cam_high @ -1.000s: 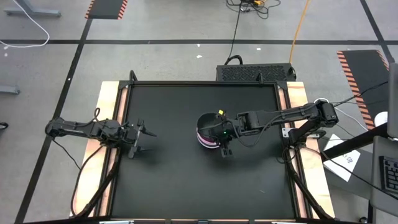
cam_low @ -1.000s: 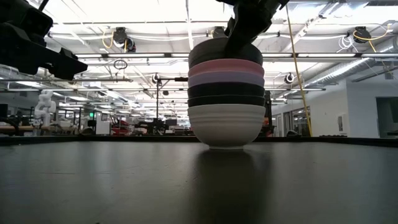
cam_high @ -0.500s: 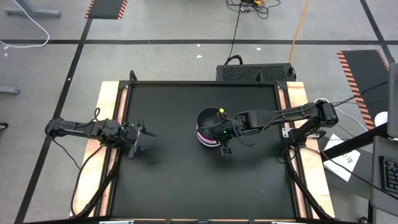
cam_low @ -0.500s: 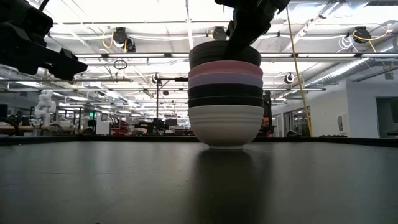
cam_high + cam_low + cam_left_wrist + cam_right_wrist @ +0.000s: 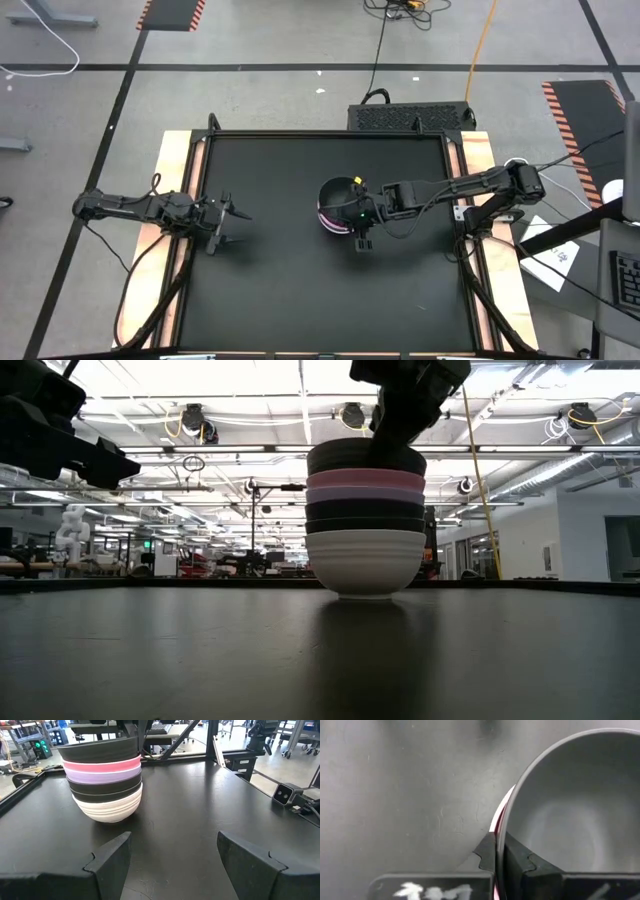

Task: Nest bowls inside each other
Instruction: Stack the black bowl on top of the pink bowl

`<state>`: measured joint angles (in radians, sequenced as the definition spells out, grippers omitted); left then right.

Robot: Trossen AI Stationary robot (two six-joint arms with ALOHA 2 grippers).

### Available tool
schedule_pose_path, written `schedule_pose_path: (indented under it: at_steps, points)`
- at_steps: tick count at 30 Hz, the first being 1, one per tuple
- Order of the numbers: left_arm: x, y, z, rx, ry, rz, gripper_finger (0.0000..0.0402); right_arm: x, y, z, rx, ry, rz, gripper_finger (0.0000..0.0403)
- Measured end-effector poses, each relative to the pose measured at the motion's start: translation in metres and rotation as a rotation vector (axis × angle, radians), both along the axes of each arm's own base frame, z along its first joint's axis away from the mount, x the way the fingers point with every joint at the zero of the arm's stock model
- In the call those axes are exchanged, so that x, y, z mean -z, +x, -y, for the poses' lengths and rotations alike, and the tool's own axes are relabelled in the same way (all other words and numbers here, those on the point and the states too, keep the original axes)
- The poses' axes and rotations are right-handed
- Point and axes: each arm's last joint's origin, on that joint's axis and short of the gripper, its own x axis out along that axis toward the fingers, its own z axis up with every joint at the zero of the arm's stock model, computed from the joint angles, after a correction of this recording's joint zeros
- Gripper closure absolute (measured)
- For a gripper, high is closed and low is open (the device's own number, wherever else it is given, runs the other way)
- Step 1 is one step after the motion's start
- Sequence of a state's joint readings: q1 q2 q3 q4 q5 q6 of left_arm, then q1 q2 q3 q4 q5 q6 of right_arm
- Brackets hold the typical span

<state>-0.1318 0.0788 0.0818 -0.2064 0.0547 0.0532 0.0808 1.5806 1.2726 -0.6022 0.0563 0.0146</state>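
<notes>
The right gripper is clamped on the rim of a black bowl, one finger inside the wall and one outside. A sliver of pink bowl shows just beneath that rim, above the black table.

Six nested bowls, black topmost, mid-table.

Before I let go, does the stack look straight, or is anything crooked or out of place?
The stack stands upright on the table. Only the top black bowl looks slightly off: its rim sits a little higher on one side, not fully seated in the pink bowl. The right gripper is shut on its rim. Nothing spilled or damaged.
</notes>
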Motion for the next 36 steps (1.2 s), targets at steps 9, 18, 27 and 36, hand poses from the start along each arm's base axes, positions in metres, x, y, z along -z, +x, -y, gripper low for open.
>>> schedule_pose_path:
  at_steps: [9,18,27,36]
  points:
    - [0.000,0.000,0.000,-0.004,-0.020,-0.003,0.0108,0.001,0.002,0.000,0.013,0.009,0.023,0.0397]
    - [0.000,0.000,0.000,-0.006,-0.025,-0.004,0.0108,-0.001,0.002,0.000,0.025,0.026,0.043,0.0349]
    - [0.000,0.000,0.000,0.009,-0.031,-0.004,0.0108,-0.009,-0.002,0.001,0.043,0.040,0.070,0.0317]
    - [-0.003,0.000,0.001,0.010,-0.043,0.024,0.0108,-0.009,-0.002,0.001,0.040,0.038,0.074,0.0329]
